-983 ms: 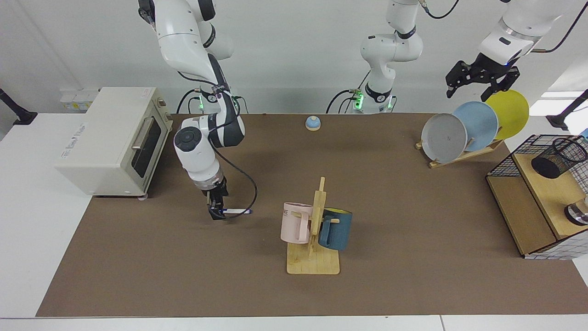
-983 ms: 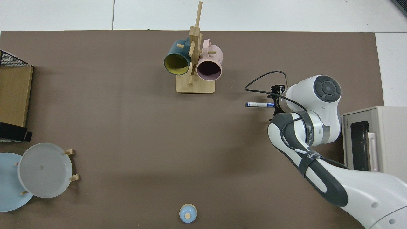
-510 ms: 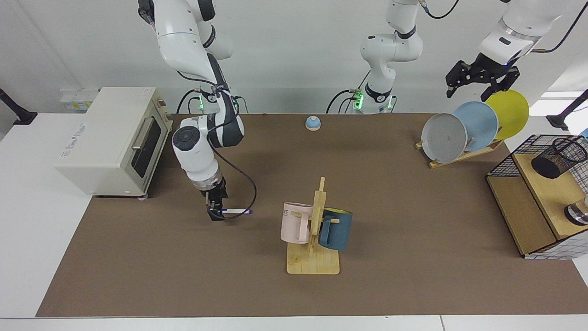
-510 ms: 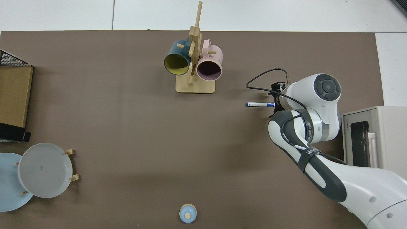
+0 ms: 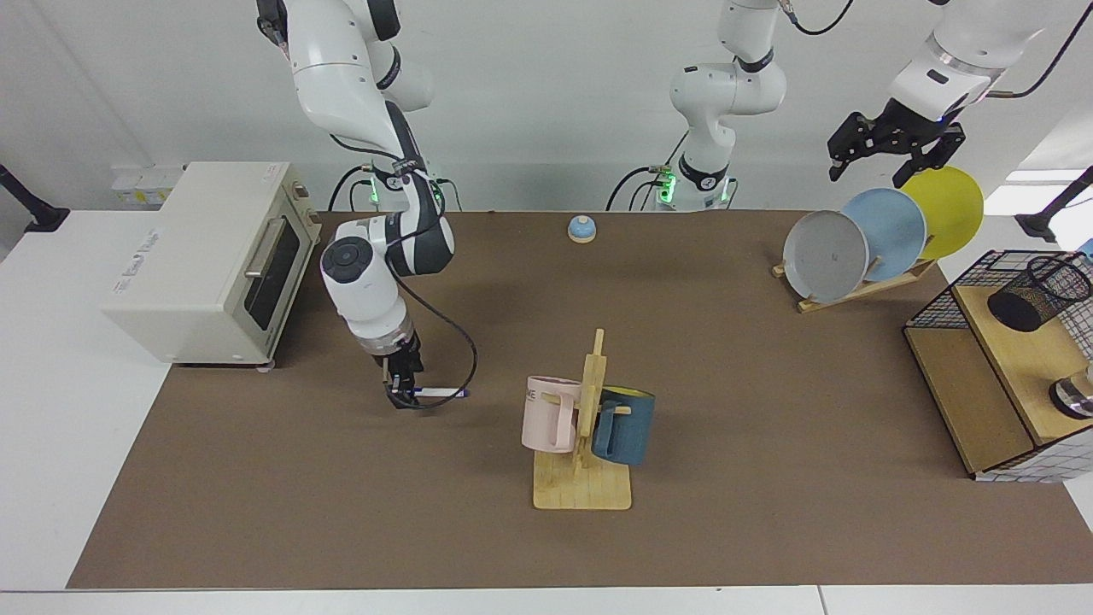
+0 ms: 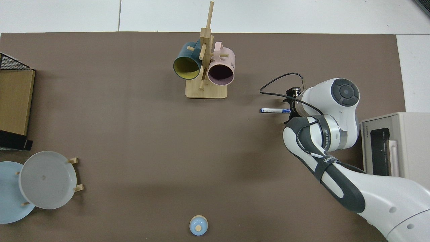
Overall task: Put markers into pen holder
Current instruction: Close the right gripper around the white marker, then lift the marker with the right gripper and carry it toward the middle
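Mugs hang nearest me, a pink mug [image 5: 551, 413] and a blue mug [image 5: 624, 424] on a wooden mug tree [image 5: 586, 444] standing on the brown tabletop [image 5: 734, 512]. Just behind and off to the toaster oven [image 5: 213, 260] side, the right end effector [image 5: 403, 395] points down at the tabletop, closing on one end of the marker [image 5: 437, 393], which lies level with its white barrel sticking out toward the mugs (from above, the marker [image 6: 273, 110] looks flat and parallel to the mat edge). Over at the far side of the mat sits a wire basket [image 5: 965, 290] on a wooden stand, with the pen holder [image 5: 1037, 292] tilted inside it, well apart from the marker. Further back a plate rack [image 5: 862, 286] holds grey, blue and yellow plates. Above them waits the left end effector [image 5: 892, 158], fingers spread, holding nothing. A small blue bell [image 5: 581, 228] sits near the back edge.
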Controlling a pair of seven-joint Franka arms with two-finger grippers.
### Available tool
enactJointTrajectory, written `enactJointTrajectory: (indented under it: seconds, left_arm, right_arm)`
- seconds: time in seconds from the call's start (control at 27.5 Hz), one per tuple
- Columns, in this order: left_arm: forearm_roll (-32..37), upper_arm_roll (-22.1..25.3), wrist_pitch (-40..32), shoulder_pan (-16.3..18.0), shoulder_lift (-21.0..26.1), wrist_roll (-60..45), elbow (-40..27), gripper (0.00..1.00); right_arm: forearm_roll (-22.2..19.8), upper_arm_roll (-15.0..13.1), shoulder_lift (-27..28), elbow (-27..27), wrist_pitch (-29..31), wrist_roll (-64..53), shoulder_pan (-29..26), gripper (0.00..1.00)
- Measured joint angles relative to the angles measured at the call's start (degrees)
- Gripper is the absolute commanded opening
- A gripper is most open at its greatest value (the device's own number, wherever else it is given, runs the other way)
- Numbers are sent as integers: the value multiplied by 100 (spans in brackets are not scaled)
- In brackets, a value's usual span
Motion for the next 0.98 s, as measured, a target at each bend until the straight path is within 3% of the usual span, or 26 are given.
enactJointTrajectory:
  seconds: [0.36,0.73,0.98]
  left_arm:
    - [0,0,-9,0,-1,-1,0,100]
    - [0,-1,-53,0,-1,-1,0,100]
    - [0,-8,-191,0,-4,0,0,100]
  right_arm:
    - [0,-5,0,0,0,-12,-1,35]
    - [-3,3,0,1,0,-18,2,4]
    - [-3,0,-8,67,-60,-18,2,0]
